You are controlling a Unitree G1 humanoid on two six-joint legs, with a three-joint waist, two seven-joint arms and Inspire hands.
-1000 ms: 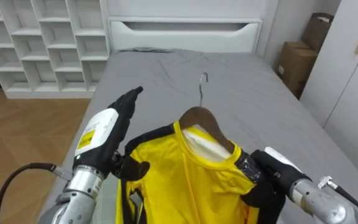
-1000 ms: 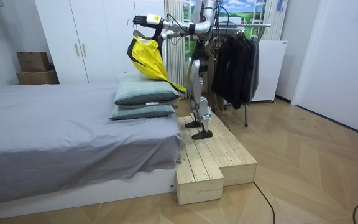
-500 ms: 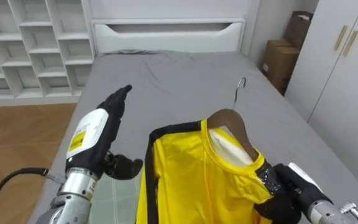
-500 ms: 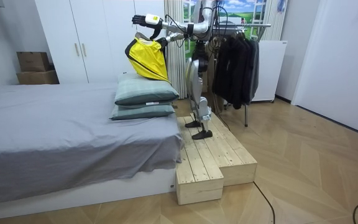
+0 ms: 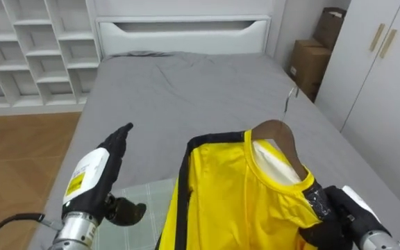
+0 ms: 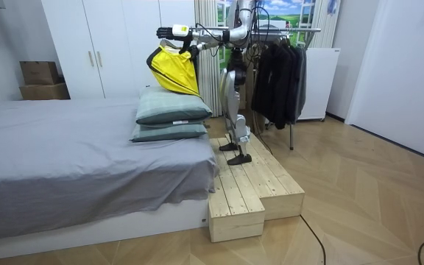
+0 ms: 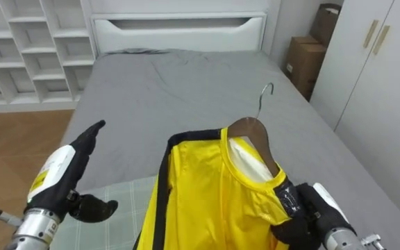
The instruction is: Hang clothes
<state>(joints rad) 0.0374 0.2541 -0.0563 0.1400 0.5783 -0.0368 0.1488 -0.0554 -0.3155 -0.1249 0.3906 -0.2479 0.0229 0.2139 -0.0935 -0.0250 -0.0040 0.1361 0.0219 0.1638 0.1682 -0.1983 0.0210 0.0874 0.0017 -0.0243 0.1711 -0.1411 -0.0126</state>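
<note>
A yellow shirt [image 5: 242, 198] with black trim hangs on a wooden hanger [image 5: 278, 134] whose metal hook [image 5: 292, 94] points up and away from me. My right hand [image 5: 335, 212] is shut on the hanger's right end through the shirt's shoulder, at the lower right. To the left my left hand [image 5: 92, 173] is held out flat with straight fingers, apart from the shirt and holding nothing. In the room view I stand on a wooden platform [image 6: 252, 184] beside the bed, holding the shirt [image 6: 174, 68] up over the pillows.
A grey bed [image 5: 186, 90] stretches ahead to a white headboard [image 5: 182, 31]. A green checked pillow [image 5: 134, 201] lies below my hands. White shelves [image 5: 26, 48] stand left, a wardrobe [image 5: 387, 76] and boxes [image 5: 311, 59] right. A rack of dark clothes [image 6: 278, 70] stands behind me.
My left hand has drawn away to the left and down. The shirt's hanging tail has gathered up higher. The head camera has shifted.
</note>
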